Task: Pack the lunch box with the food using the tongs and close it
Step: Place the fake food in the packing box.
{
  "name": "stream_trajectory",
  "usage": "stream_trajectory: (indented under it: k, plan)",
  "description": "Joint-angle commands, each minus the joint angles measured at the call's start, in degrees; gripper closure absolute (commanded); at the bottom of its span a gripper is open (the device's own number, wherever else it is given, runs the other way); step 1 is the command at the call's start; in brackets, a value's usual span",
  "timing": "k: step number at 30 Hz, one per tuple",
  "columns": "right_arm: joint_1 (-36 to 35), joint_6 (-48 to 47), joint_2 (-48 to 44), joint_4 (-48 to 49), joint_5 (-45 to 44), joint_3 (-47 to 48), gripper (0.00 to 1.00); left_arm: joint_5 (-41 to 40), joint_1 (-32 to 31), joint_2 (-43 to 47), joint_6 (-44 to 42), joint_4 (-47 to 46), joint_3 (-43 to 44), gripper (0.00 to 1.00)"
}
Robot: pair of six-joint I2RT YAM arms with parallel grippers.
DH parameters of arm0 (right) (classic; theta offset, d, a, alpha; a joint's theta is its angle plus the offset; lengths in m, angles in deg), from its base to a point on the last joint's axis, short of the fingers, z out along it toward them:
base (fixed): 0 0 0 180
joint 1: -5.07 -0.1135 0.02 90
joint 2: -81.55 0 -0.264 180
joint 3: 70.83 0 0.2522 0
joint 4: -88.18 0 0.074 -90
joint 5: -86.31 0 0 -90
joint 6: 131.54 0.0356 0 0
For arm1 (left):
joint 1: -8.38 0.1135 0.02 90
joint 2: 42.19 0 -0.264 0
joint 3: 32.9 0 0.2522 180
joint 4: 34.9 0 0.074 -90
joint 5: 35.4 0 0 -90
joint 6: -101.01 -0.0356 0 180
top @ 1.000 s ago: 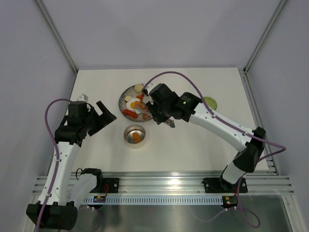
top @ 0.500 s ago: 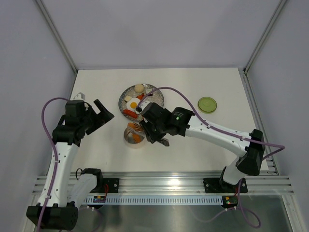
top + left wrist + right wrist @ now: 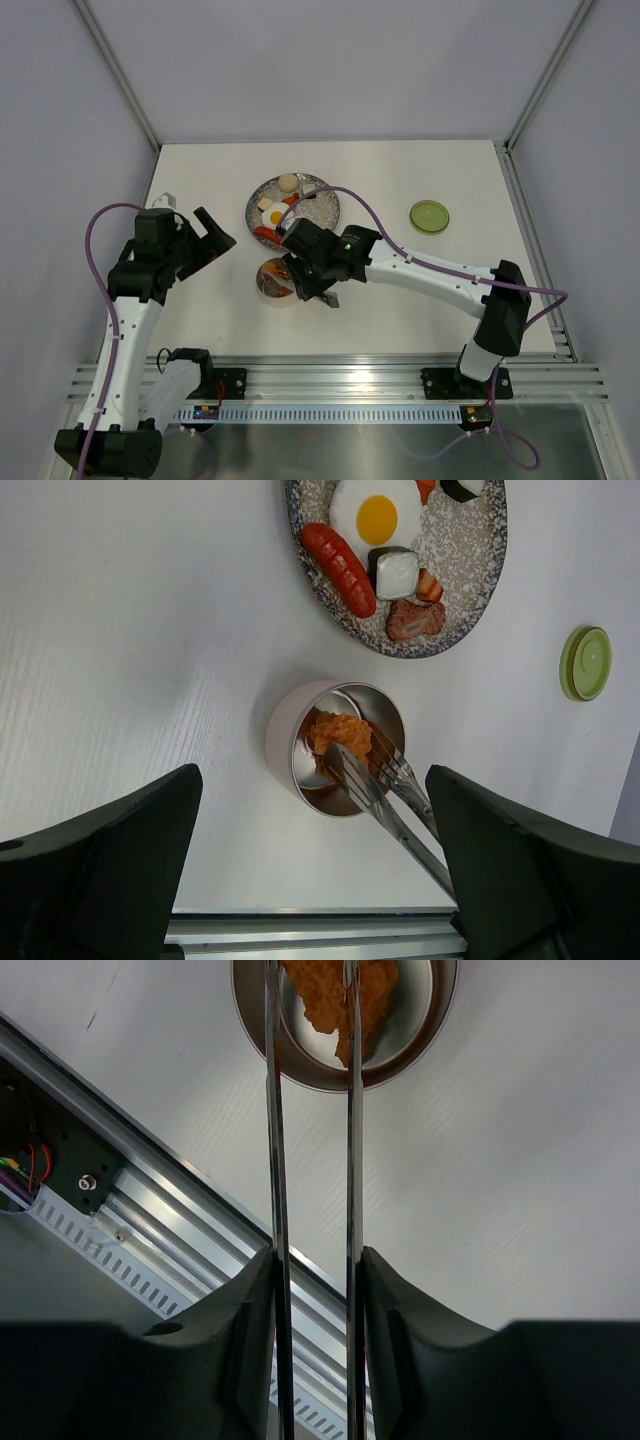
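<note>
Right pincer (image 3: 313,1260) is clamped on the tongs (image 3: 400,810), one finger pressing each arm from outside, and the arms run near parallel with a narrow gap. The tongs reach from the lunch box's right-near side down into the lunch box (image 3: 280,742), with the tips inside the rim. The tips sit at an orange crumbly food piece (image 3: 338,732) lying in the bowl. In the right wrist view the two arms straddle that piece. Can't tell if the tips pinch it or just rest against it.

Left pincer (image 3: 220,230) is spread wide and holds nothing. It hangs over the desk (image 3: 400,300) to the left of the lunch box, well apart from it.

The lunch box stands upright on the desk with no lid on.

The speckled grey plate (image 3: 460,550) sits just beyond the lunch box, close but not touching. On the plate:
- fried egg (image 3: 375,515)
- red sausage (image 3: 338,555), on the plate's edge nearest the lunch box, beside the egg
- black-and-white roll (image 3: 395,572)
- red-brown chunk (image 3: 415,620)
- cream ball (image 3: 289,182), on the side farthest from the lunch box

The light-green lid (image 3: 587,662) lies flat on the desk, well to the right of the lunch box and clear of the plate.
</note>
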Motion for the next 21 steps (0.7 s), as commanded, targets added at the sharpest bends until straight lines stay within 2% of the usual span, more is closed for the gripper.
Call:
stream_trajectory:
  k: [1, 3, 4, 6, 8, 14, 21]
  plan:
    - [-0.66, 1.12, 0.28, 1.93, 1.35, 1.82, 0.71, -0.31, 0.35, 0.46, -0.9, -2.01, 1.47, 0.01]
    - [-1.1, 0.86, 0.64, 1.92, 1.62, 2.35, 0.63, 0.05, 0.35, 0.28, -0.81, -2.36, 1.21, 0.01]
    - [-1.27, 0.68, 0.9, 1.66, 1.62, 2.44, 0.52, 0.31, 0.35, 0.19, -0.81, -2.45, 1.12, 0.01]
    - [-1.53, 0.51, 1.08, 1.31, 1.45, 3.14, 0.44, 0.49, 0.35, 0.02, -0.81, -2.54, 1.03, 0.01]
    - [-1.62, 0.33, 1.25, 1.05, 1.18, 3.49, 0.41, 0.49, 0.35, -0.07, -0.81, -2.71, 0.94, 0.01]
    - [-1.62, 0.07, 0.02, 0.69, -0.92, 3.76, 0.46, 0.49, 0.35, -0.07, -0.81, -2.8, 0.68, 0.01]
    - [-1.54, -0.64, -3.05, -0.01, -5.84, 4.02, 0.62, 0.84, 0.26, 0.02, -0.46, -3.51, -0.46, 0.01]
